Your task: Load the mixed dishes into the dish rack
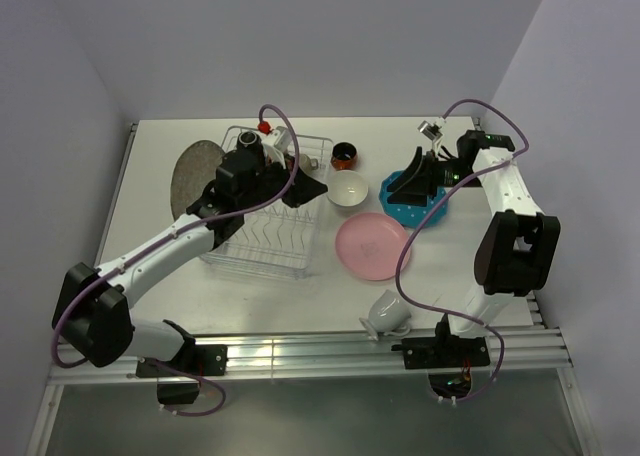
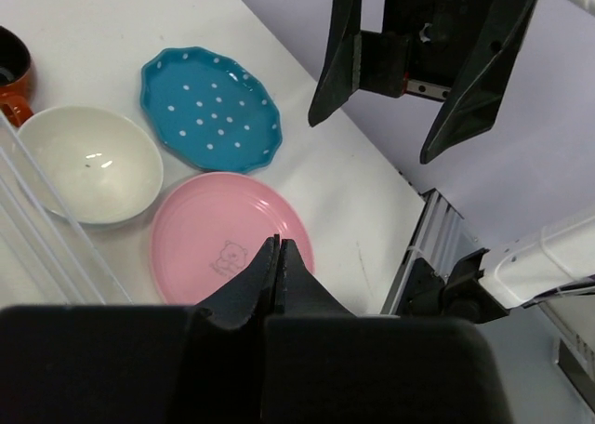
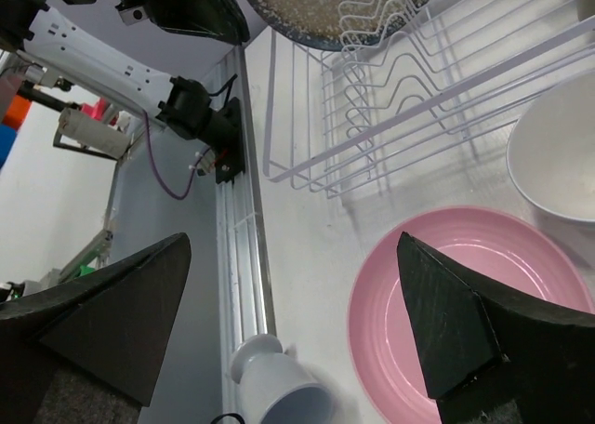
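Top external: the dish rack [image 1: 262,226] sits left of centre, with the grey speckled plate [image 1: 193,176] standing in its left end. White bowl [image 1: 347,189], pink plate [image 1: 371,245], teal dotted plate [image 1: 412,201], dark-red mug [image 1: 344,156] and a tipped pale mug [image 1: 388,314] lie to its right. The right gripper [image 1: 425,176] hangs over the teal plate. Left wrist: the left gripper [image 2: 279,257] has its fingers pressed together, empty, above the rack's right edge. Right wrist: jaws wide apart, empty. The glazed plates look stiff, slippery and brittle; lying flat, only the rim offers a grip, and the bowl crowds it
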{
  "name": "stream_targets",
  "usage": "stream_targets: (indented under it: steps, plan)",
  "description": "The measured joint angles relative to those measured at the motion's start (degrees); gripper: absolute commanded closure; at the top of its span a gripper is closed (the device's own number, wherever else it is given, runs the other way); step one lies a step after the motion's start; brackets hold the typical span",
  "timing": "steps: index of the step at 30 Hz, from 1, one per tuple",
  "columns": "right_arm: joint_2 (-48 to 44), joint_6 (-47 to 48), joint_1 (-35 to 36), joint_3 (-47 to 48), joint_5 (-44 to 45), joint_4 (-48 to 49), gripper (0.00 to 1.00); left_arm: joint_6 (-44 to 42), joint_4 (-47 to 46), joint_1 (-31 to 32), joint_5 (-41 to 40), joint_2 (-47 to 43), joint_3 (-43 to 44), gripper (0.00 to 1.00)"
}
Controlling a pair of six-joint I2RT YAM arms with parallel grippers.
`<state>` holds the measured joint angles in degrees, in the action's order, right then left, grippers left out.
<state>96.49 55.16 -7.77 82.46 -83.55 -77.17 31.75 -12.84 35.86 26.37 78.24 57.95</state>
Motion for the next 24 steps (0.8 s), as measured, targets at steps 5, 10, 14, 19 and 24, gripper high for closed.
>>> stream_targets:
  steps: [5, 10, 14, 19, 24]
  plan:
    - [0.0, 0.7, -0.1, 0.0, 0.1, 0.0, 0.0, -1.6, 1.9, 0.0, -0.8, -0.2, 0.0, 1.0]
    - [0.0, 1.3, -0.3, 0.0, 0.1, 0.0, 0.0, -2.6, 3.1, 0.0, -1.2, -1.2, 0.0, 1.0]
    - [0.0, 1.5, -0.4, -0.1, 0.1, 0.0, 0.0, -3.1, 3.4, -0.1, -1.7, -2.3, -0.1, 1.0]
    - [0.0, 1.6, -0.5, -0.5, 0.1, 0.0, 0.0, -3.8, 4.0, -0.2, -2.2, -3.3, -0.4, 1.0]
    - [0.0, 1.7, -0.5, -0.5, 0.1, 0.0, 0.0, -5.0, 5.1, -0.2, -2.7, -4.3, -0.6, 1.0]
